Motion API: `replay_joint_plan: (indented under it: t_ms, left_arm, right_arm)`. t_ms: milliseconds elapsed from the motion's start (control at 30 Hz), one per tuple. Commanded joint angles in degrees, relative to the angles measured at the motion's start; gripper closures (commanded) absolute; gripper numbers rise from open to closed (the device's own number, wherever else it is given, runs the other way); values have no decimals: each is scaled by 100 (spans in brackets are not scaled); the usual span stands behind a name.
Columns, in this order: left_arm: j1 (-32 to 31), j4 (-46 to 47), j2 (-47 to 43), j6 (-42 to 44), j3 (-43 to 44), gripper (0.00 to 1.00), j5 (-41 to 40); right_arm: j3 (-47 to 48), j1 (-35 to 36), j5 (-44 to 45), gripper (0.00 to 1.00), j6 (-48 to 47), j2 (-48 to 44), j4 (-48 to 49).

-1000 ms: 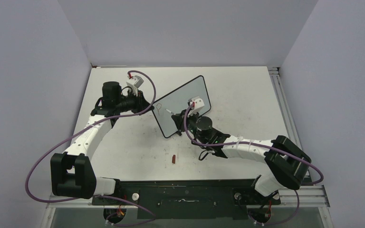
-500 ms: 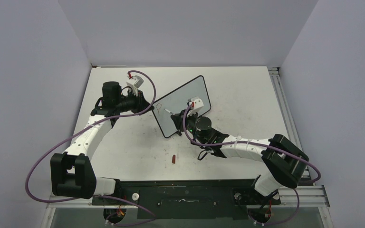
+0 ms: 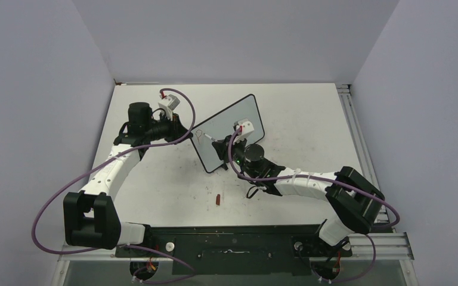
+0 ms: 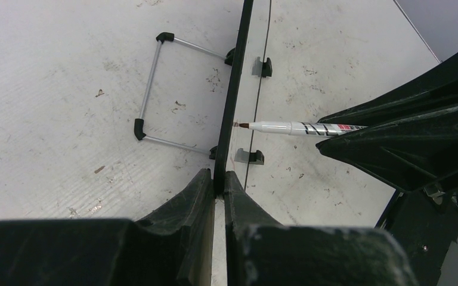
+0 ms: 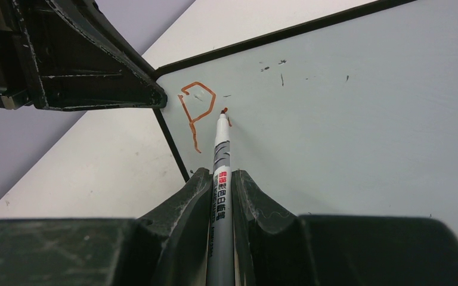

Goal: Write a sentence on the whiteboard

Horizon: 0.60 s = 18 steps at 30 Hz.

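And the left hand [image 4: 219, 185] pinches the thin edge of the whiteboard [image 5: 346, 119], likely light, stiff and tippy, as the right hand [image 5: 220, 179] clamps the marker [image 5: 221, 149], tip touching the board straight ahead.

The scene is lit evenly and softly from overhead. In the top view the bench [image 3: 310, 119] is rendered bright, almost washed out, and only faint, diffuse shadows are cast beneath the arms. A mild sheen is seen on the whiteboard [image 5: 346, 107]. In the wrist views the left hand [image 4: 219, 179] and right hand [image 5: 222, 174] are left dark and soft-focused at the lower edge, while the marker [image 5: 221, 149] tip is kept sharp.
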Motion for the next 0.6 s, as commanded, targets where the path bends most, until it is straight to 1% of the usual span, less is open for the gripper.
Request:
replay_joint_plan:
  t_ms: [0, 567]
  left_arm:
    - [-9, -49, -71, 157, 258, 100, 26]
    - [-9, -58, -95, 159, 265, 100, 28]
  right_arm:
    - [181, -16, -188, 95, 45, 90, 304]
    - [-104, 107, -154, 95, 147, 94, 271]
